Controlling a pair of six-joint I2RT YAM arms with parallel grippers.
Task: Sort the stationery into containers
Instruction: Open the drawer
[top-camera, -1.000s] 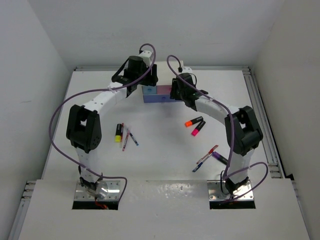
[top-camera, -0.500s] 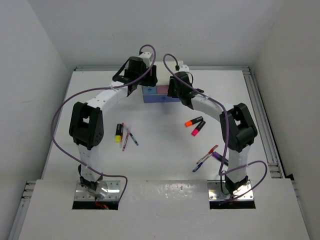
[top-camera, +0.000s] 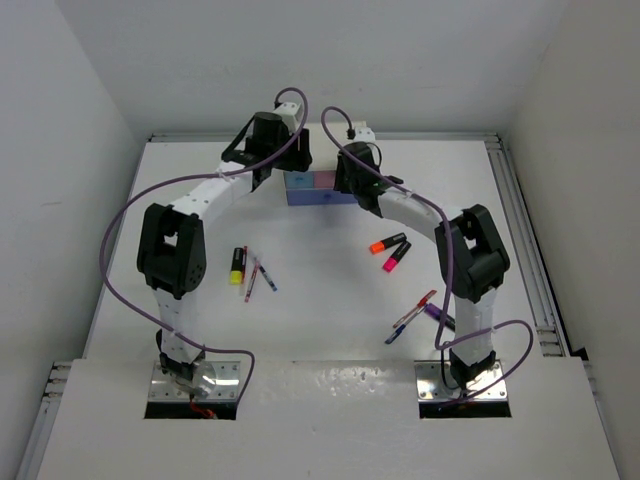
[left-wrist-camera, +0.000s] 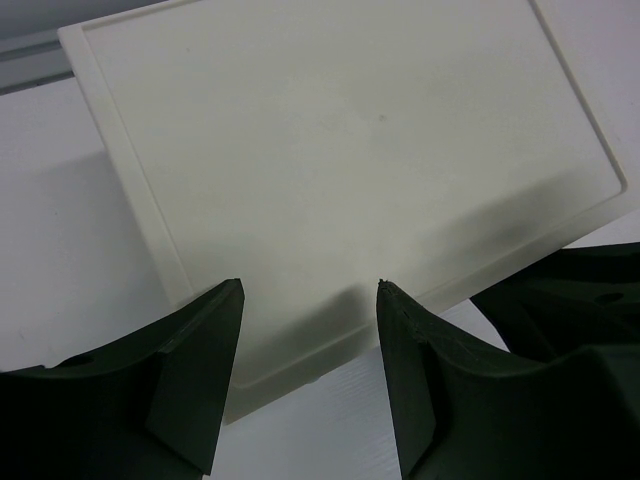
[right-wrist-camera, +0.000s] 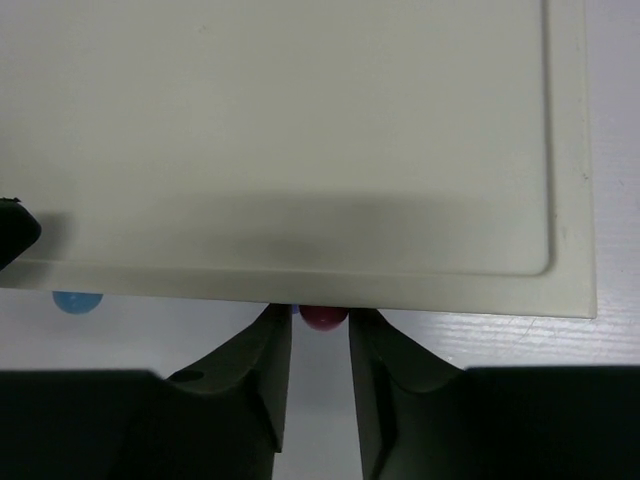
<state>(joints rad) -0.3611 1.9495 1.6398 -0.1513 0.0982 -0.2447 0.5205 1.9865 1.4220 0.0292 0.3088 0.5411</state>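
Note:
The white cabinet (top-camera: 318, 186) stands at the back middle, with a light-blue drawer (top-camera: 298, 181), a pink drawer (top-camera: 326, 180) and a wide periwinkle drawer (top-camera: 318, 197). In the right wrist view my right gripper (right-wrist-camera: 320, 322) is at the cabinet's front. Its jaws are narrow, one on each side of the pink knob (right-wrist-camera: 324, 317), with thin gaps showing. The light-blue knob (right-wrist-camera: 77, 301) sits to the left. My left gripper (left-wrist-camera: 310, 292) hangs open over the edge of the cabinet top (left-wrist-camera: 350, 150), holding nothing. All the stationery lies loose on the table.
A yellow highlighter (top-camera: 238, 265), a red pen (top-camera: 250, 282) and a blue pen (top-camera: 268, 279) lie left of centre. Orange (top-camera: 388, 243) and pink (top-camera: 396, 257) highlighters lie to the right. Nearer the front are a red pen (top-camera: 423, 301), a blue pen (top-camera: 398, 331) and a purple highlighter (top-camera: 438, 316).
My right arm has pushed in toward the cabinet front and its jaws have narrowed around the pink knob. The left arm has barely shifted and its jaws have stayed open.

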